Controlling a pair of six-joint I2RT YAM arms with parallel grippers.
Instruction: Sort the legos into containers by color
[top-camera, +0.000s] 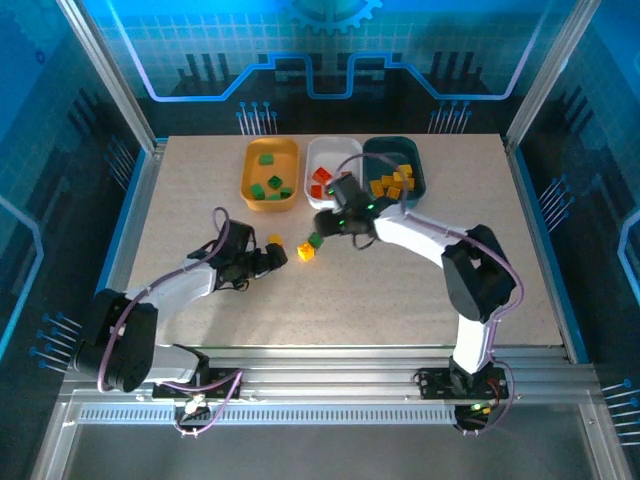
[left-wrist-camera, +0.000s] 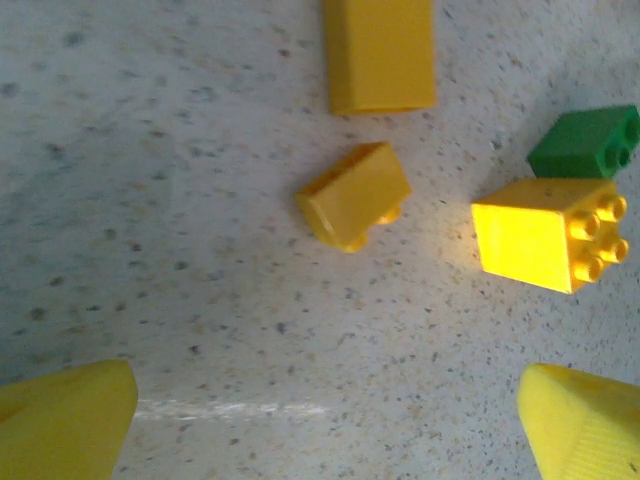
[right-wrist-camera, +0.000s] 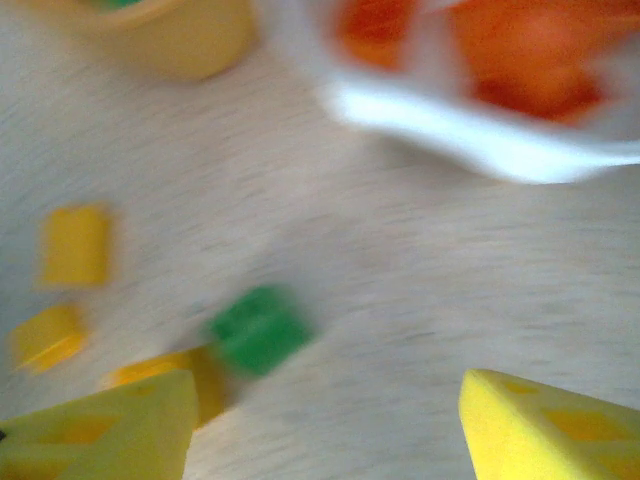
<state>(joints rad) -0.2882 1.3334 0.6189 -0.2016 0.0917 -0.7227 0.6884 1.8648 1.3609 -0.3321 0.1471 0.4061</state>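
Observation:
Three trays stand at the back: orange-yellow (top-camera: 250, 170) with green legos, white (top-camera: 322, 157) with red-orange legos, dark teal (top-camera: 420, 178) with yellow legos. Loose on the table lie a green brick (top-camera: 315, 240) (left-wrist-camera: 588, 143) (right-wrist-camera: 258, 328), a bright yellow brick (top-camera: 306, 251) (left-wrist-camera: 548, 233), a small tipped yellow brick (left-wrist-camera: 353, 195) and a longer yellow one (left-wrist-camera: 380, 50). My left gripper (top-camera: 279, 256) (left-wrist-camera: 325, 425) is open just short of the yellow bricks, holding nothing. My right gripper (top-camera: 326, 221) (right-wrist-camera: 325, 430) is open and empty above the table, with the green brick ahead to its left, in a blurred view.
Bare speckled tabletop (top-camera: 400, 290) spreads in front of and to both sides of the loose bricks. The white tray's rim (right-wrist-camera: 480, 145) and the orange-yellow tray's corner (right-wrist-camera: 175, 40) lie just beyond the right gripper. Metal frame rails border the table.

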